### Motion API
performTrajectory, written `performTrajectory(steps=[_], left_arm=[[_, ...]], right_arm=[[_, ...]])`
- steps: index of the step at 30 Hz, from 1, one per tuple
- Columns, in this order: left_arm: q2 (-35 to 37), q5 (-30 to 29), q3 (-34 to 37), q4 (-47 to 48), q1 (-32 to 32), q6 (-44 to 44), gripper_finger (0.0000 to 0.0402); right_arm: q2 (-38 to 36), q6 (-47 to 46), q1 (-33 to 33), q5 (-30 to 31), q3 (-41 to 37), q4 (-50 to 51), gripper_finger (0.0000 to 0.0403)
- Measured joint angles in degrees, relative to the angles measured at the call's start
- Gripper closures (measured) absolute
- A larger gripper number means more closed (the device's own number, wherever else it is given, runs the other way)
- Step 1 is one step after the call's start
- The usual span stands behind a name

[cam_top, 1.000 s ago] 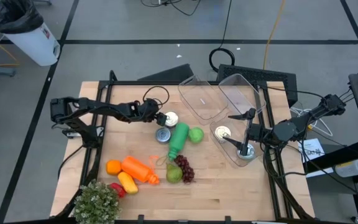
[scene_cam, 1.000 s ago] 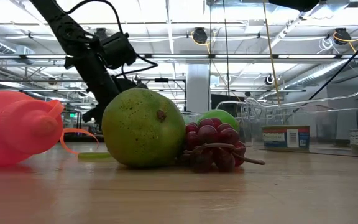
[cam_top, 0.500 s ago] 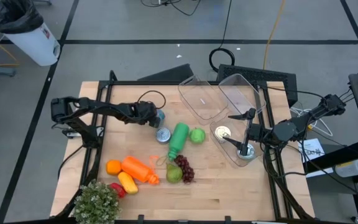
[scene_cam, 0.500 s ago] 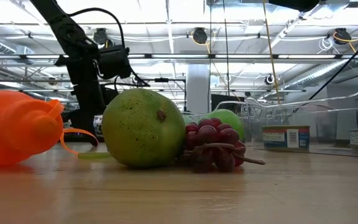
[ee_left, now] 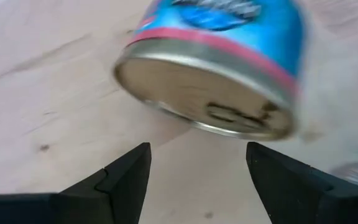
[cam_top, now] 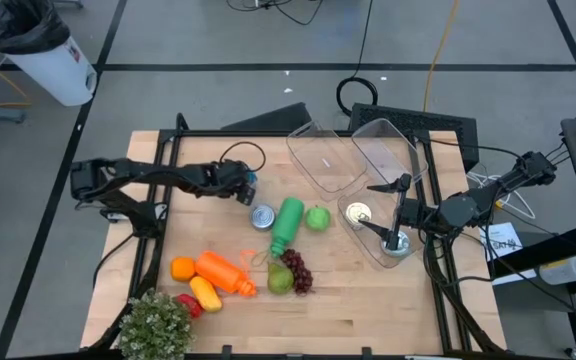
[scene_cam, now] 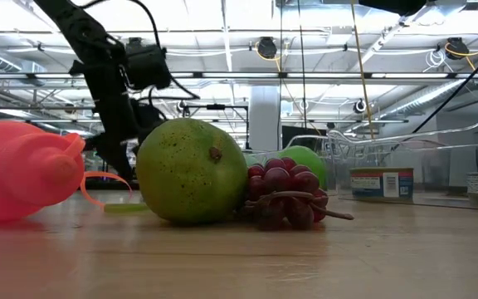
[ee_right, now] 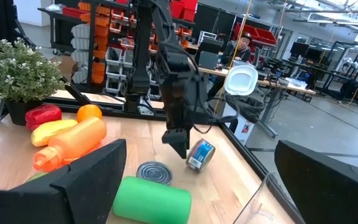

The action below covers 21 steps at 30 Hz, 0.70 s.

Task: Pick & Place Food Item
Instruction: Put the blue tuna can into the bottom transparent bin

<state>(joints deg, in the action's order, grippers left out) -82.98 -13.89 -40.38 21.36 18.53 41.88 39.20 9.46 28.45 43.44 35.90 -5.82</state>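
Observation:
A blue can [cam_top: 253, 190] lies tipped on its side on the wooden table [cam_top: 368, 310], near the far left. In the left wrist view the blue can [ee_left: 216, 68] shows its metal end just ahead of my open left gripper [ee_left: 196, 149], apart from both fingers. My left gripper [cam_top: 239, 182] hovers on the can's left side, and the right wrist view shows the left gripper [ee_right: 180, 148] beside the leaning can [ee_right: 199, 154]. My right gripper [cam_top: 391, 213] waits open over a clear bin [cam_top: 373, 240] at the right.
A second can [cam_top: 262, 216] stands upright beside a green bottle [cam_top: 286, 225] and a green apple [cam_top: 315, 217]. Pear [cam_top: 280, 281], grapes [cam_top: 299, 268], orange bottle [cam_top: 223, 272], orange [cam_top: 182, 268] and plant [cam_top: 156, 325] fill the near left. Two more clear bins [cam_top: 323, 157] sit at the far edge.
My left gripper has drawn back toward the table's left edge. The blue can stood upright a second ago; it has tipped onto its side and shifted a little leftward with the gripper. The right arm has kept still.

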Motion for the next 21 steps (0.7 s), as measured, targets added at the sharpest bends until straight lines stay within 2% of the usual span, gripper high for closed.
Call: performTrajectory(steps=[8, 12, 14, 21], left_arm=[[9.15, 0.9, -0.1, -0.68, -2.14, -4.33, 0.0128], [11.9, 0.92, -0.11, -3.2, -2.58, -10.49, 0.0128], [12.24, 1.08, -0.11, -4.19, -2.65, -16.13, 0.0128], [11.89, 1.88, -0.11, -9.38, -2.98, -45.15, 0.0128]], right_arm=[[0.01, -0.52, 0.0, -0.01, 0.0, 0.01, 0.0009], [0.02, -0.62, 0.0, -0.02, 0.0, 0.02, 0.0009], [0.02, -0.38, 0.0, -0.01, 0.0, 0.0, 0.0009], [0.04, 1.2, 0.0, -0.02, 0.0, -0.6, 0.0009]])
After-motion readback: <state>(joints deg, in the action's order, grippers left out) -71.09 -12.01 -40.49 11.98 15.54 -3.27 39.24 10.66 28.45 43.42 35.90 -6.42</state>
